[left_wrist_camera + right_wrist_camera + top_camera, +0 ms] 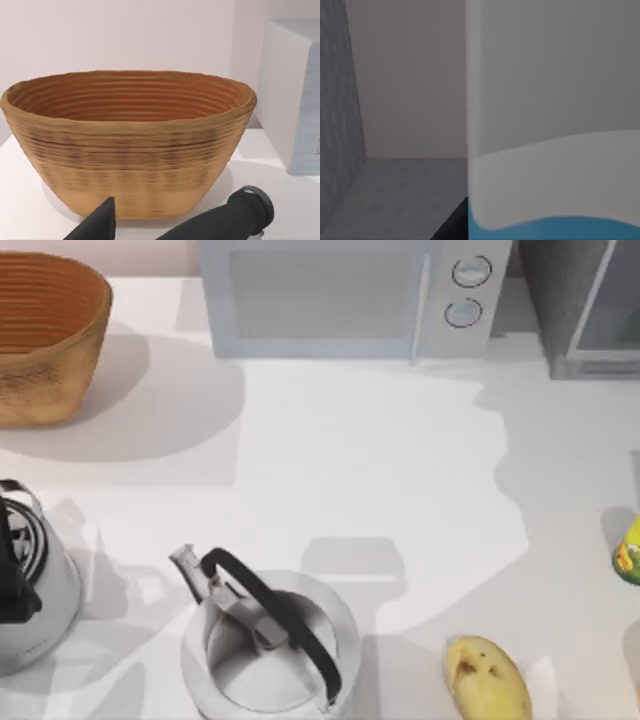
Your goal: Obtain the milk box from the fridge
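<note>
The fridge (pixel 578 302) is the dark grey box at the table's far right corner, with its pale door panel (pixel 612 310) in a light frame. In the right wrist view I am looking into its grey interior (pixel 400 125). The milk box (pixel 555 150) stands very close there, grey-white above with a light blue side below. A dark edge of my right gripper (pixel 454 225) sits right beside the carton's edge. My left gripper (pixel 160 232) is parked at the near left, open, facing the basket; one dark fingertip (pixel 102 220) shows.
A woven basket (pixel 45 335) stands far left and a white microwave (pixel 340 295) at the back centre. A white kettle (pixel 270 640) sits near centre front, another (pixel 25 590) at the left edge. A yellow fruit (pixel 487 677) and a yellow-green bottle (pixel 629 550) lie right.
</note>
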Robot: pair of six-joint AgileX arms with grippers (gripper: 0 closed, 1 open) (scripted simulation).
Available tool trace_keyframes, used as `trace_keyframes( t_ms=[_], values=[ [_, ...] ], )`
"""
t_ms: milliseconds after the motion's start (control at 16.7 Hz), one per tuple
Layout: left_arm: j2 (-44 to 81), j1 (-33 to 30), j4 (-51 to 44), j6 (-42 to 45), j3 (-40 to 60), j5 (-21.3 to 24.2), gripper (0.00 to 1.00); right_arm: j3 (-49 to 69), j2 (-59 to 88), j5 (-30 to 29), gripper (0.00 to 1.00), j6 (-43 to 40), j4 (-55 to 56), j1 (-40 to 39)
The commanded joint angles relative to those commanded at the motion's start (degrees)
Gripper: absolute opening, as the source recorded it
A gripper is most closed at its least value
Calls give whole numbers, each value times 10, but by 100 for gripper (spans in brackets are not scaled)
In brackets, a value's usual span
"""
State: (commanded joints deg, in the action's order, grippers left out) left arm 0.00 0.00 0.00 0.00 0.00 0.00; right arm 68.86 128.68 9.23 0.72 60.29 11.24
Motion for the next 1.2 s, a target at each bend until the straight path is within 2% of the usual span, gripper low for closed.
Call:
trace_keyframes(
  t_ms=[420, 780, 1200],
  values=[
    [0, 0, 0, 0, 0, 0, 100, 16, -65, 0, 0, 1, -84, 1],
    [0, 0, 0, 0, 0, 0, 100, 5, -71, 2, 0, 2, -80, 1],
    [0, 0, 0, 0, 0, 0, 100, -176, -182, 23, 0, 2, -17, 19]
  ],
)
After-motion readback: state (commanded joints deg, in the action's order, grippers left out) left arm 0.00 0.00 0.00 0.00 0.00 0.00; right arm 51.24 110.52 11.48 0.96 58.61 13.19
